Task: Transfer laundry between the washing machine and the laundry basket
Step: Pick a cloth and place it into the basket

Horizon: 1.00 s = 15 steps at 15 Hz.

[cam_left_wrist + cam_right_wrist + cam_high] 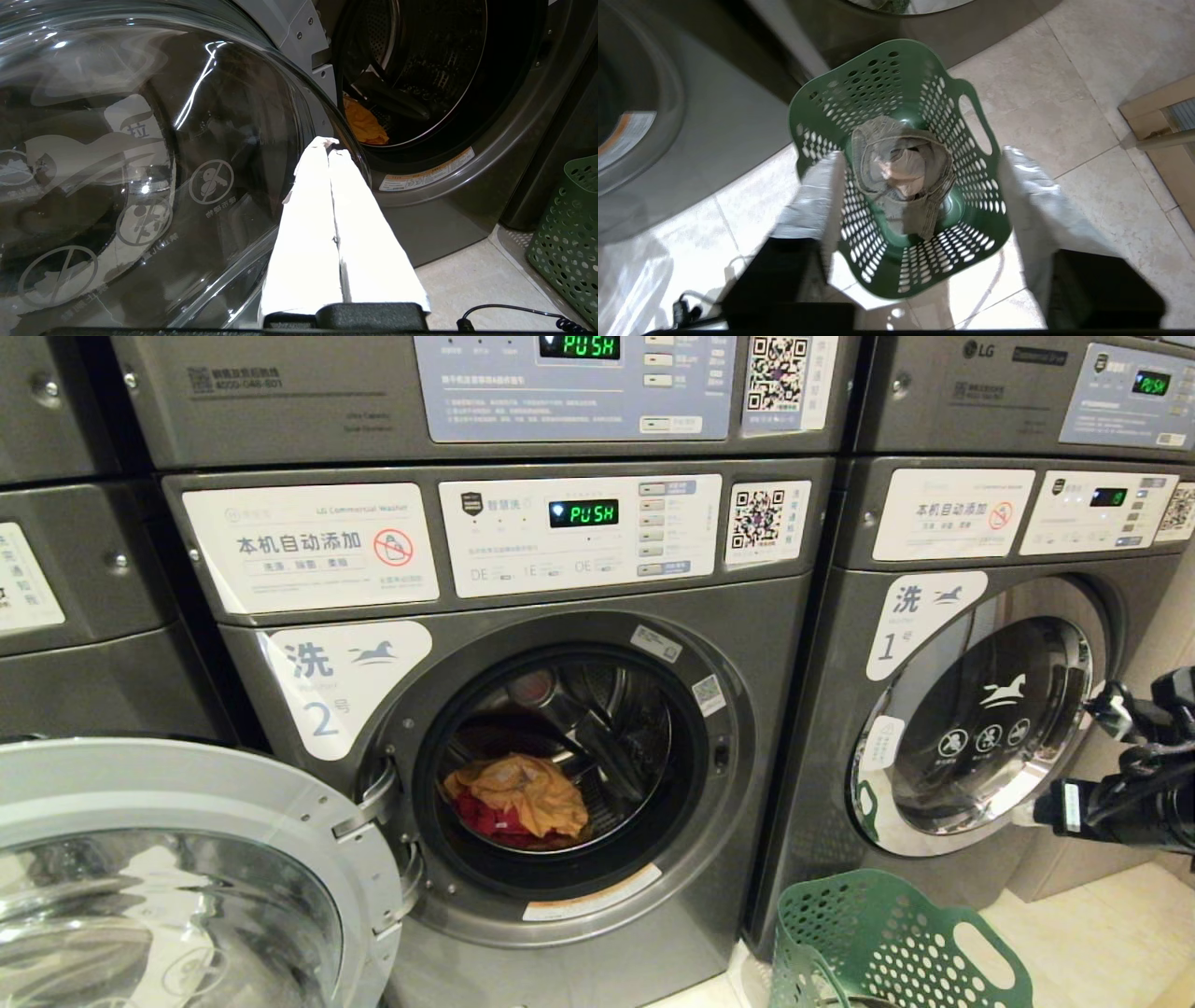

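Observation:
Washing machine no. 2 point(747, 709) has its door swung open to the left. In its drum lie a yellow-orange cloth point(523, 793) and a red cloth point(481, 823). The green laundry basket point(878, 943) stands on the floor to the machine's lower right. My right gripper point(920, 156) hangs open above the basket point(887, 266), pointing down. A grey-beige garment point(901, 168) is inside the basket, and neither finger touches it. My left gripper point(327, 142) is shut and empty. It sits beside the door glass point(140, 163) and faces the drum and the yellow cloth point(364, 126).
The open round door point(168, 877) fills the lower left. Machine no. 1 point(980, 728) on the right has its door closed, and my right arm point(1130, 793) is in front of it. A wooden piece point(1162, 121) stands on the tiles beyond the basket. A cable point(514, 312) lies on the floor.

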{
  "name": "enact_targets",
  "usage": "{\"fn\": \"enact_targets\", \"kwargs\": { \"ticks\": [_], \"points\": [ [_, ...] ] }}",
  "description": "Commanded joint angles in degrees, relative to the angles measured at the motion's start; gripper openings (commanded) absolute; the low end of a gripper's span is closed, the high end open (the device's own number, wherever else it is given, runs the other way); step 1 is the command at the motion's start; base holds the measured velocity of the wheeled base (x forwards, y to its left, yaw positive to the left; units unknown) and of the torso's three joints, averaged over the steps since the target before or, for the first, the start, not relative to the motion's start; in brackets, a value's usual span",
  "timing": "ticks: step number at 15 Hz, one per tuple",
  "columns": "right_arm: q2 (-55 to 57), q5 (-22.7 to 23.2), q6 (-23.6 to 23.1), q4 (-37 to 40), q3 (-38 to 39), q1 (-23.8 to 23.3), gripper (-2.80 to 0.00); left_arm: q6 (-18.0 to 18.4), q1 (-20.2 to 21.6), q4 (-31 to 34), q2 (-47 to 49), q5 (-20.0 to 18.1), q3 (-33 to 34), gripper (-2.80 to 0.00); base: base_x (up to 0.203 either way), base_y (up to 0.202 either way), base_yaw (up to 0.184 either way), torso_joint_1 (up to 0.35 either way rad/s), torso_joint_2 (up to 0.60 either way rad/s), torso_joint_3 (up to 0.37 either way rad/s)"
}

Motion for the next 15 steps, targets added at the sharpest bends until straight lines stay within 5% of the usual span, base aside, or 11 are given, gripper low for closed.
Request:
{"fn": "enact_targets", "kwargs": {
  "ticks": [1,4,7,11,15],
  "points": [
    [-10.7,2.1,-0.8,2.1,3.2,0.2,-2.80,0.0,0.0,0.0,0.1,0.0,0.0,-2.80,0.000,0.000,0.000,0.000,0.00,0.000],
    [-19.3,3.8,-1.2,2.8,7.4,2.6,-2.80,0.0,0.0,0.0,0.1,0.0,0.0,-2.80,0.000,0.000,0.000,0.000,0.00,0.000],
    [-29.1,2.5,-1.2,2.9,13.7,11.7,-2.80,0.0,0.0,0.0,0.1,0.0,0.0,-2.80,0.000,0.000,0.000,0.000,0.00,0.000],
    [-38.4,-7.5,-1.5,2.8,22.6,24.9,-2.80,0.0,0.0,0.0,0.1,0.0,0.0,-2.80,0.000,0.000,0.000,0.000,0.00,0.000],
    [-48.3,-13.3,-3.2,2.9,28.3,25.8,-2.80,0.0,0.0,0.0,0.1,0.0,0.0,-2.80,0.000,0.000,0.000,0.000,0.00,0.000]
  ]
}}
